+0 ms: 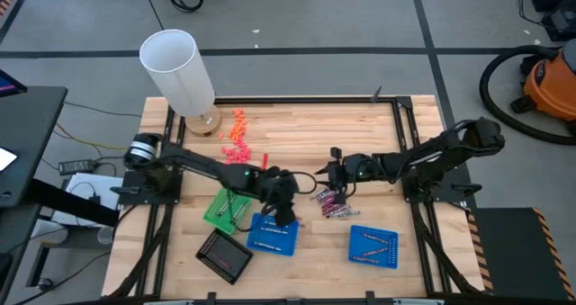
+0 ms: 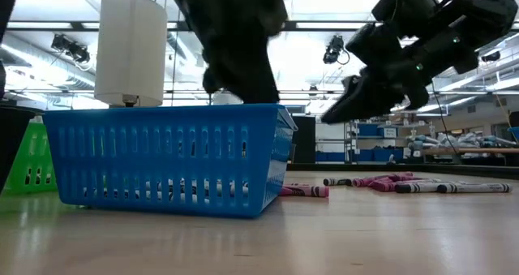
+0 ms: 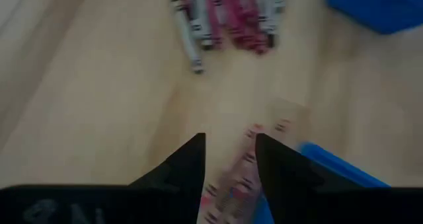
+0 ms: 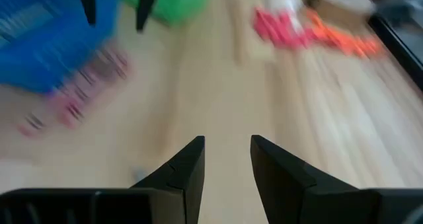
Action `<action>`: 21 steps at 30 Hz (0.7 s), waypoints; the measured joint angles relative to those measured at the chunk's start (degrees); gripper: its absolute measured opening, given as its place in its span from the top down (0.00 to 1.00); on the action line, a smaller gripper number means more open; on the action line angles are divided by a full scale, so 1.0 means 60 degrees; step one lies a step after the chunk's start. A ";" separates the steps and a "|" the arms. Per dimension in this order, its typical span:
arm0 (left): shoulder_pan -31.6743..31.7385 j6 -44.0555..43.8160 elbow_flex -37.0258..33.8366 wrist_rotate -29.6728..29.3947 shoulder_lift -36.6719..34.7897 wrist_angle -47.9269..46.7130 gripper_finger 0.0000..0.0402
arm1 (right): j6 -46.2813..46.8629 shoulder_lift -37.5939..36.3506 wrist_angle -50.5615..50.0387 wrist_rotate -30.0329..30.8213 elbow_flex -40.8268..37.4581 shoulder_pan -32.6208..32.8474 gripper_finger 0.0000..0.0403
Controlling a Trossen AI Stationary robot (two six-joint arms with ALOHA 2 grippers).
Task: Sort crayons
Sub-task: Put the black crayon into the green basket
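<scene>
A pile of pinkish-red, maroon and grey crayons [image 1: 331, 204] lies on the wooden table; it also shows in the left wrist view [image 3: 228, 12] and the low view [image 2: 389, 182]. My left gripper [image 1: 284, 208] [image 3: 230, 148] is open over the near blue tray's [image 1: 273, 235] far edge. Pink crayons show in the gap below its fingers, beside the tray's rim [image 3: 337, 168]. My right gripper [image 1: 335, 179] [image 4: 228, 148] is open and empty, raised just beyond the pile's far side. The second blue tray [image 1: 373, 246] holds a few crayons.
A green tray [image 1: 227, 208] and a black tray [image 1: 225, 255] sit left of the blue one. A tall white cylinder [image 1: 180, 67] stands at the far left corner, with orange and pink chunky bits [image 1: 236, 134] beside it. At least two crayons lie by the blue tray.
</scene>
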 joint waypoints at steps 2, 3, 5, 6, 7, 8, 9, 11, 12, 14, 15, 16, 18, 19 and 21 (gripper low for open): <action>0.0150 0.0000 0.0296 -0.0273 0.0535 0.0224 0.65 | -0.0017 -0.0326 -0.0722 0.0624 -0.0014 0.0000 0.67; 0.0215 0.0005 0.0397 -0.0447 0.0744 0.0261 0.65 | -0.0010 -0.0479 -0.1019 0.0855 -0.0012 0.0000 0.67; 0.0342 0.0150 0.0716 -0.0718 0.1191 0.0562 0.65 | 0.0064 -0.0759 -0.1502 0.1085 -0.0012 0.0000 0.67; 0.0402 0.0283 0.0862 -0.0751 0.1384 0.0782 0.65 | 0.0120 -0.0846 -0.1619 0.1124 -0.0012 0.0000 0.67; 0.0471 0.0384 0.1008 -0.0823 0.1563 0.0920 0.65 | 0.0199 -0.0869 -0.1565 0.1190 -0.0016 0.0000 0.67; 0.0535 0.0483 0.1197 -0.0824 0.1709 0.1036 0.65 | 0.0275 -0.0899 -0.1561 0.1250 -0.0006 0.0000 0.67; 0.0583 0.0535 0.1418 -0.0833 0.1900 0.1005 0.65 | 0.0324 -0.0973 -0.1676 0.1317 -0.0014 0.0000 0.67; 0.0676 0.0557 0.1816 -0.0830 0.2212 0.0959 0.65 | 0.0405 -0.0964 -0.1550 0.1551 -0.0005 -0.0002 0.67; 0.0709 0.0556 0.2001 -0.0812 0.2393 0.0700 0.65 | 0.0469 -0.0976 -0.1646 0.1707 -0.0003 -0.0002 0.67; 0.0730 0.0565 0.2277 -0.0665 0.2713 0.0932 0.65 | 0.0508 -0.0971 -0.1704 0.1973 -0.0012 0.0000 0.67; 0.0727 0.0563 0.2307 -0.0690 0.2832 0.0749 0.65 | 0.0511 -0.0964 -0.1707 0.2044 -0.0012 0.0000 0.67; 0.0718 0.0565 0.2392 -0.0687 0.2970 0.0907 0.65 | 0.0518 -0.0961 -0.1755 0.2061 -0.0012 -0.0018 0.67; 0.0703 0.0587 0.2459 -0.0825 0.3158 0.0978 0.65 | 0.0518 -0.0949 -0.1834 0.2057 -0.0041 -0.0029 0.67; 0.0694 0.0625 0.2497 -0.0861 0.3204 0.0958 0.65 | 0.0550 -0.0910 -0.1779 0.2057 -0.0038 -0.0032 0.67; 0.0662 0.0549 0.2531 -0.0884 0.3320 0.1025 0.65 | 0.0569 -0.0931 -0.1867 0.2061 -0.0041 -0.0044 0.67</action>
